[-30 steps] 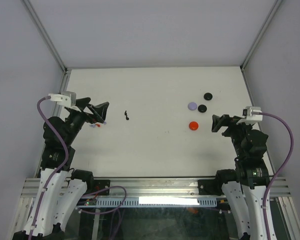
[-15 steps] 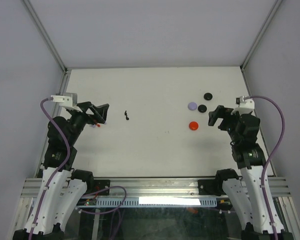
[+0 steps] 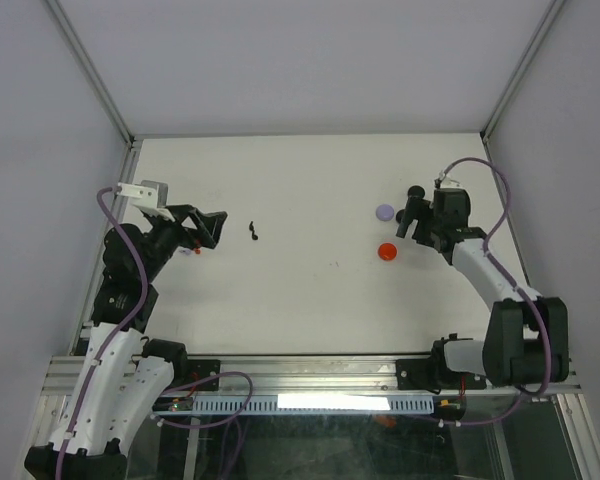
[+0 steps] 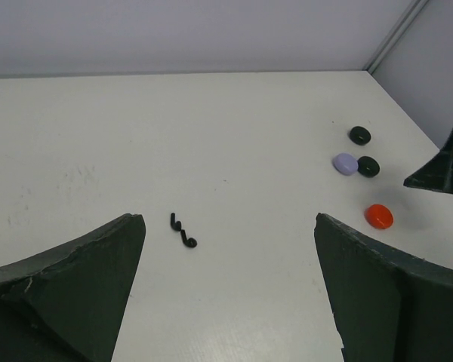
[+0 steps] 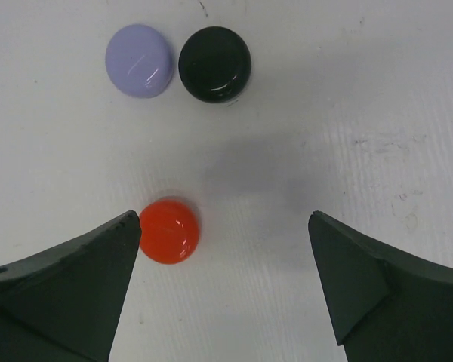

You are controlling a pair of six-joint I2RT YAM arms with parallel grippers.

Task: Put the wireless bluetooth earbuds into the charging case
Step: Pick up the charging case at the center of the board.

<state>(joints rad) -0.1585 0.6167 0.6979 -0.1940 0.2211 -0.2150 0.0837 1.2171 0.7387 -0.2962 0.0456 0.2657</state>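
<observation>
The left claw [image 3: 206,228] is hovering over the left side of the white tabletop [image 3: 310,180] with its two dark fingers spread wide and nothing between them; in its own wrist view the released left claw [image 4: 228,220] is framing two small black earbuds that are lying loose on the surface just ahead of the fingers, and in the top view these earbuds are sitting a little to the right of the claw, apart from it. The right claw [image 3: 411,217] is reaching out over the cluster of small rounded pieces on the right side, its fingers also parted and gripping nothing. From its wrist camera the open right claw [image 5: 223,220] is looking straight down on a glossy red-orange round piece [image 5: 168,230] lying just beside the tip of the left-hand finger, with a pale lavender round piece [image 5: 139,59] and a glossy black round piece [image 5: 214,63] sitting side by side, nearly touching, farther ahead. A second black round piece [image 3: 416,192] is lying just beyond the claw in the top view. Whether these rounded pieces are cases cannot be told.
</observation>
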